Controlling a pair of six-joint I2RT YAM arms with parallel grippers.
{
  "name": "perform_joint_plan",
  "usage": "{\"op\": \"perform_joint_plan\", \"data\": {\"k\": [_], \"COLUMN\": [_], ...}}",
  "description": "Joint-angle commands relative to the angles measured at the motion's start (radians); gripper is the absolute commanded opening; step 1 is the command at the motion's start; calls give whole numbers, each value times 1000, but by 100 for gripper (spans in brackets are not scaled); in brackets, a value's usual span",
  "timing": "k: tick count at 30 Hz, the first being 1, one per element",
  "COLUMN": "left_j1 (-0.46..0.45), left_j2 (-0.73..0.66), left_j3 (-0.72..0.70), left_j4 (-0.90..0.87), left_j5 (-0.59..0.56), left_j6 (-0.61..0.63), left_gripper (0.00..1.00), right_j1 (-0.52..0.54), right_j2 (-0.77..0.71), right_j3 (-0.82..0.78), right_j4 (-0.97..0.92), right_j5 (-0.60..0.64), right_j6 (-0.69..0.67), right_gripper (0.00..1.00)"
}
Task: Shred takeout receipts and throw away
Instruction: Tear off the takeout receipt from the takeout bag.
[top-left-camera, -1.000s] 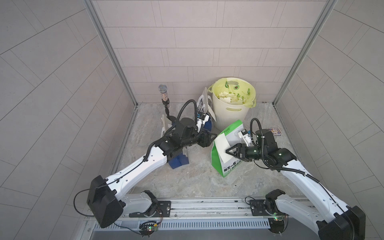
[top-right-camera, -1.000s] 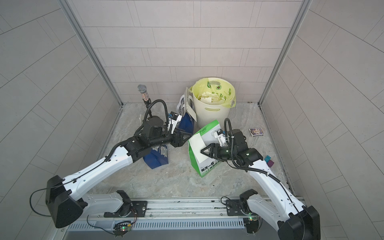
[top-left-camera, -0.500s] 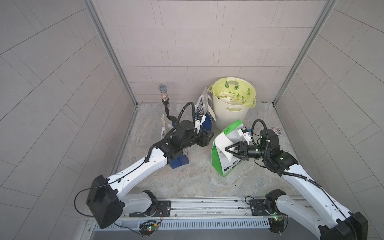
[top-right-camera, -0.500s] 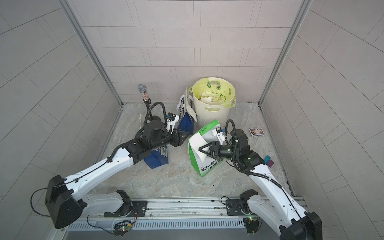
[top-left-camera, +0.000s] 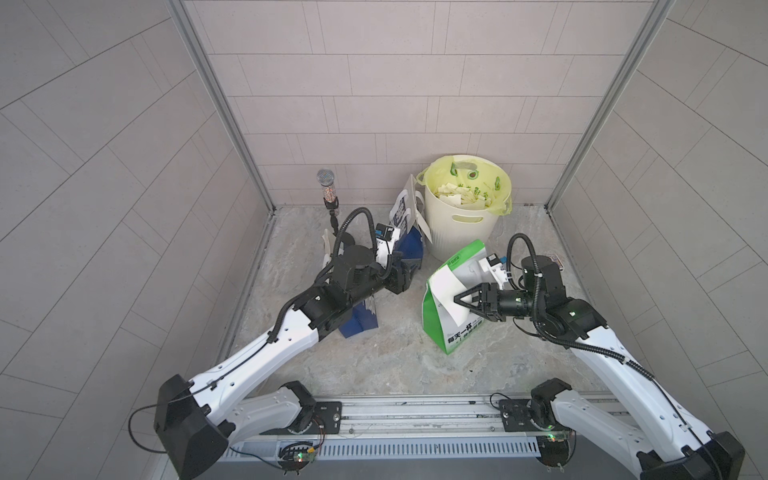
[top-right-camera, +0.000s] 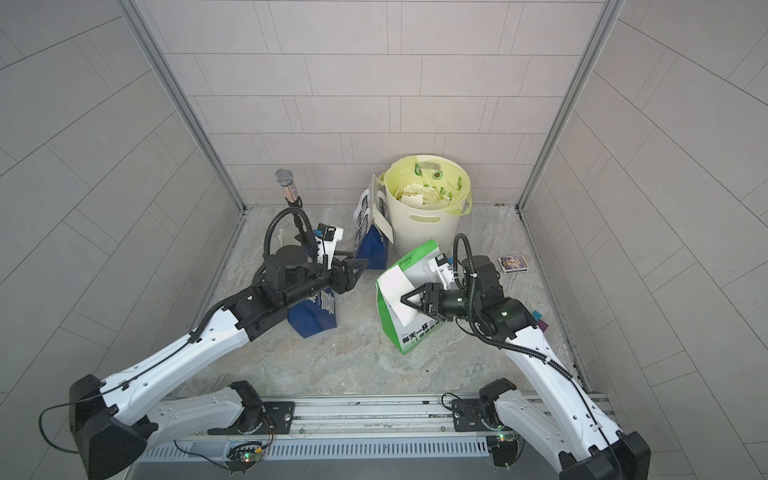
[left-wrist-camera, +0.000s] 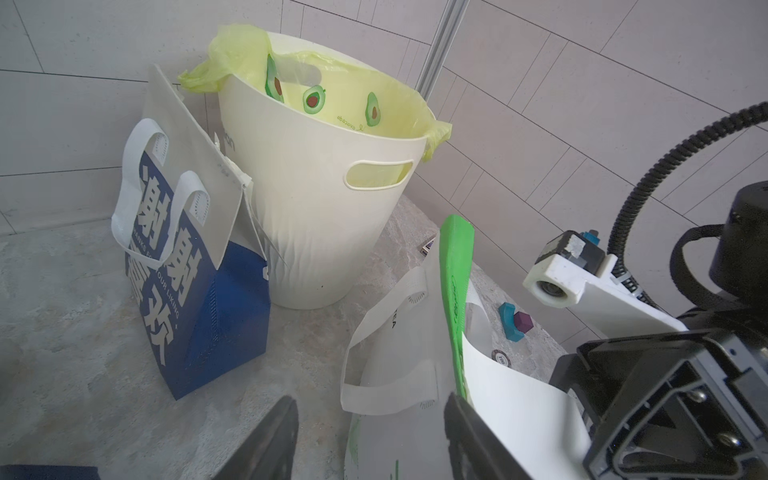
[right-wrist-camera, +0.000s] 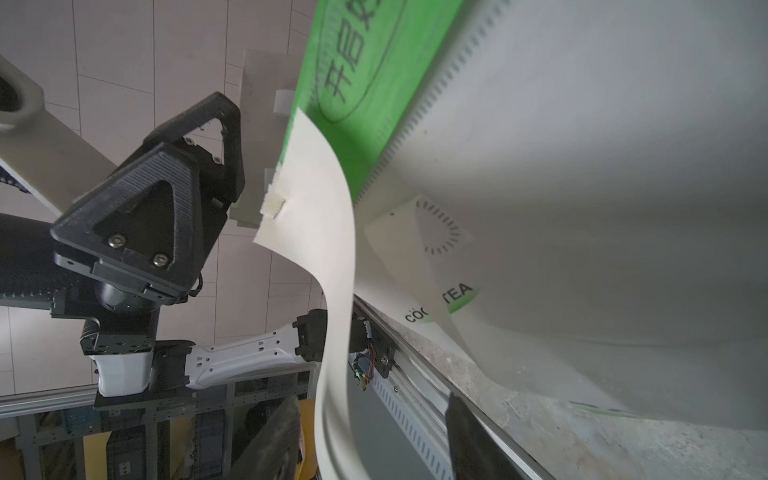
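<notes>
A green-and-white bag (top-left-camera: 457, 332) stands right of centre in both top views. A white takeout receipt (top-left-camera: 444, 289) is fixed at its top edge and curls down its face. My right gripper (top-left-camera: 461, 302) is open at that receipt. In the right wrist view the receipt (right-wrist-camera: 328, 232) hangs loose between the spread fingers of the right gripper (right-wrist-camera: 372, 399). My left gripper (top-left-camera: 409, 272) is open and empty, just left of the bag's top. In the left wrist view the left gripper (left-wrist-camera: 370, 399) faces the bag's white handle (left-wrist-camera: 390, 365). Another white slip (left-wrist-camera: 187, 166) sticks up from a blue bag (left-wrist-camera: 216, 324).
A cream bin (top-left-camera: 463, 232) with a yellow liner holds paper scraps at the back. The blue bag (top-left-camera: 409, 245) leans beside it. A second blue bag (top-left-camera: 359, 322) lies under my left arm. A microphone (top-left-camera: 328, 191) stands back left. A small card box (top-left-camera: 555, 262) lies on the right.
My right arm's wrist has drawn back to the right while its fingers stay at the receipt. The left arm has drawn back a little to the left.
</notes>
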Motion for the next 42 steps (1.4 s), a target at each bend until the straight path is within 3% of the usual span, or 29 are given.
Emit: {"op": "perform_joint_plan", "data": {"k": [1, 5, 11, 16, 22, 26, 36, 42], "left_j1": [-3, -3, -3, -3, -3, -7, -34, -34], "left_j2": [-27, -40, -45, -65, -95, -100, -12, 96], "left_j3": [-23, -44, -59, -78, -110, -143, -133, -107], "left_j4": [30, 54, 45, 19, 42, 114, 132, 215], "left_j5": [-35, -43, -6, 18, 147, 276, 294, 415], "left_j6": [25, 23, 21, 46, 76, 74, 157, 161], "left_gripper": [61, 61, 61, 61, 64, 70, 77, 81], "right_j1": [-1, 4, 10, 10, 10, 10, 11, 12], "right_j2": [-11, -9, -2, 22, 53, 48, 59, 53], "right_j3": [28, 16, -28, -27, 54, 121, 179, 200], "right_j4": [-152, -105, 193, 230, 84, 80, 122, 106], "right_j5": [2, -50, -93, -76, -26, -37, -30, -13], "right_j6": [-68, -33, 169, 179, 57, 34, 66, 55], "right_gripper": [53, 51, 39, 37, 1, 0, 0, 0]}}
